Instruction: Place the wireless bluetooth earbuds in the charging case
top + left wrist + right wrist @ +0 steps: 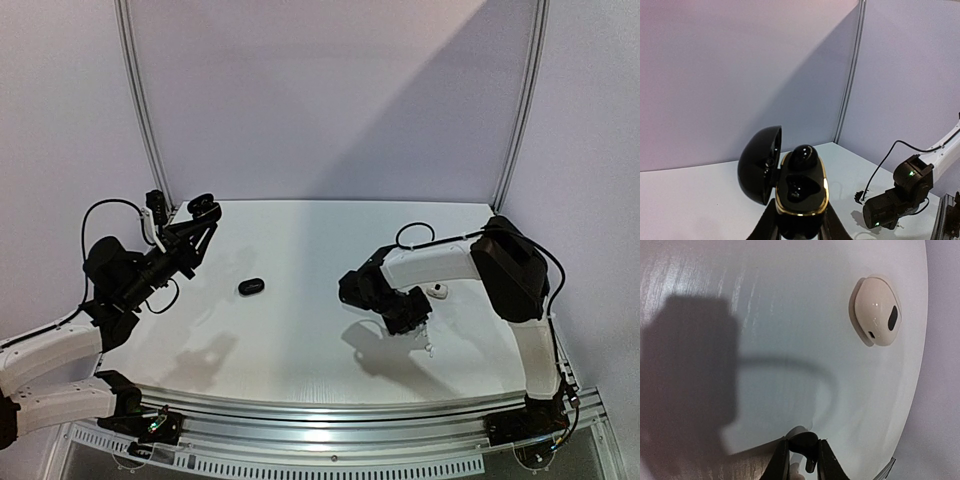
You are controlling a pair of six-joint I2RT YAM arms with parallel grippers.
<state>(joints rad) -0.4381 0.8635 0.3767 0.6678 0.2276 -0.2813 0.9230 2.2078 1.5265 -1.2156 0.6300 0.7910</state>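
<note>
my right gripper point(804, 454) is pinching a white earbud point(803, 439) low over the table point(300, 330), left gripper point(800, 228) clamps the open case point(801, 196) up high, and that tiny grip could let it twist or drop mid-carry

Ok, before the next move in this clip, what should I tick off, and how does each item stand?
1. Glossy black gold-rimmed charging case clamped in left hand: ok.
2. Case lid open: ok.
3. Near socket empty, far one filled by a seated black earbud: ok.
4. Small white earbud pinched in right hand: ok.
5. Right hand close to the case: not ok, they sit far apart over the white table.
6. Pinched earbud's orientation suits the socket: cannot tell.
</note>
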